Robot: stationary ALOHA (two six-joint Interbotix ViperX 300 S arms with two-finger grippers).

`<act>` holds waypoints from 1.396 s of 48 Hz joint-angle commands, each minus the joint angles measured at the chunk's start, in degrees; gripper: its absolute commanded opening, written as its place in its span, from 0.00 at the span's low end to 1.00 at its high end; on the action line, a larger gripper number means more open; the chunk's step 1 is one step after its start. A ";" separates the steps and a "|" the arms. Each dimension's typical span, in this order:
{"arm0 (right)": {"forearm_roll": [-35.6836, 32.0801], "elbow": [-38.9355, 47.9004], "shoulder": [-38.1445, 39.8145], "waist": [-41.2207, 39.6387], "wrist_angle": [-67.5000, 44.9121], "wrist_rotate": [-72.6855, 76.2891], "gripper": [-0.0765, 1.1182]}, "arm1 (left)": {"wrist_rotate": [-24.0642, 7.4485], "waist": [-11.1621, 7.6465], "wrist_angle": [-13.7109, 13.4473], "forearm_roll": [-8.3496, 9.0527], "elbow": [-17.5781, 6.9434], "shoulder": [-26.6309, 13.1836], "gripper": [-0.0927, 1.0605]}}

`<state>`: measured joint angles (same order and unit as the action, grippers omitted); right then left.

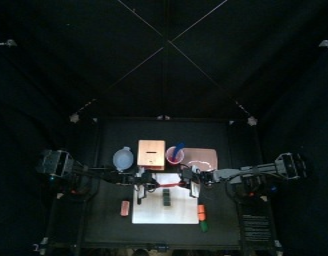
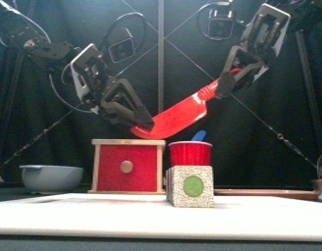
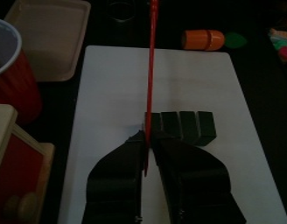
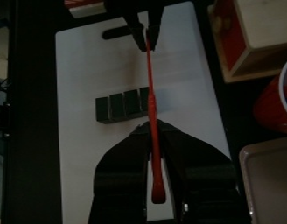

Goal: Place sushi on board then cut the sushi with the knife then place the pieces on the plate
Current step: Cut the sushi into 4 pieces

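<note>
Sushi roll (image 2: 191, 186) lies beneath knife (image 2: 177, 111) spanning left tool (image 2: 134, 123), right tool (image 2: 230, 83).

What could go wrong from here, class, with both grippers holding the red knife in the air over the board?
1. The left gripper and right gripper both clamp the red knife. If they pull against each other, it may twist or slip.
2. The knife hangs above the sushi roll on the white board. If dropped, it could knock the roll.
3. The red cup stands behind the roll, so a descending arm might tip it.
</note>
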<state>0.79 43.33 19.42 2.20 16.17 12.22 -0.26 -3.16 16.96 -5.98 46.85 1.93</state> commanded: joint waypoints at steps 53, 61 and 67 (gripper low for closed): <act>7.82 1.85 -8.79 1.41 0.00 0.09 0.49 | 0.18 -4.75 -0.35 -2.72 -2.02 -4.13 0.53; 7.82 1.76 -9.76 1.32 0.00 0.09 0.49 | 0.18 -4.66 -0.35 -2.72 -2.11 -4.13 0.53; 7.47 1.49 -10.02 1.23 0.00 0.09 0.49 | 0.09 -4.57 -0.35 -2.72 -2.11 -4.13 0.53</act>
<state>8.44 45.70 8.61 3.69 16.26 12.22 -0.09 -7.73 16.35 -8.61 45.97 -2.72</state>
